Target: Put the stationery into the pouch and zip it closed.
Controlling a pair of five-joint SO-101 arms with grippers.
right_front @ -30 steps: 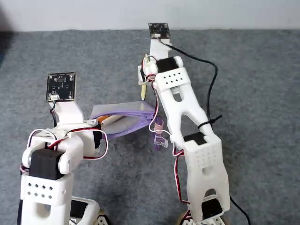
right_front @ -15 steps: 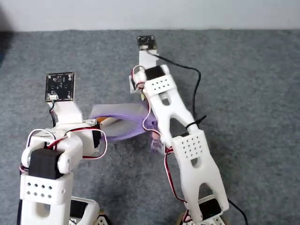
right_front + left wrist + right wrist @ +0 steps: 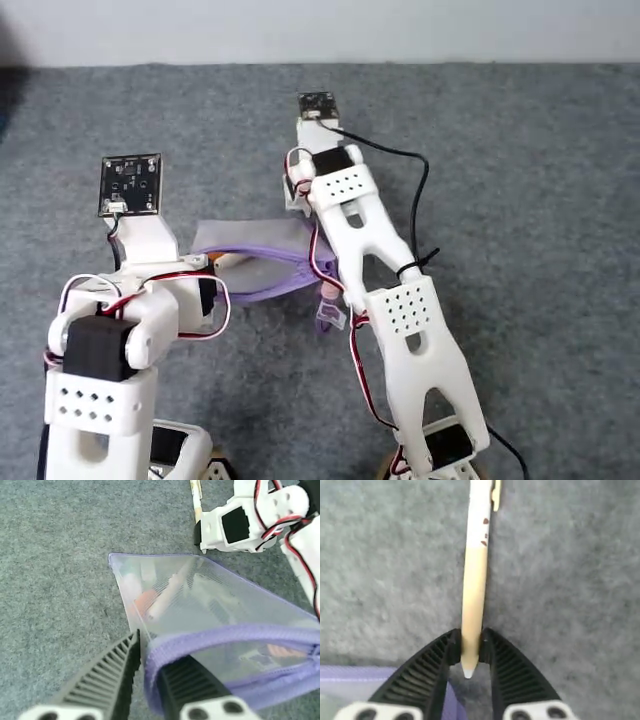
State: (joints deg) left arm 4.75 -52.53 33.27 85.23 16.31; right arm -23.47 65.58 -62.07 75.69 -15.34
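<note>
We see the pouch (image 3: 260, 262) lying near the middle of the grey counter (image 3: 520, 200), its purple zip rim open. Orange and pale things show through its clear wall. The left fingers (image 3: 132, 647) are clenched on the rim at the pouch's 9 o'clock end, one finger outside the clear wall and the other under the purple band. At about 1 o'clock from the pouch, just beyond its far edge, the right fingers (image 3: 451, 647) grasp a cream pen (image 3: 476, 570) close to its pointed tip. The pen lies flat on the counter and points toward the pouch, toward 6 o'clock.
</note>
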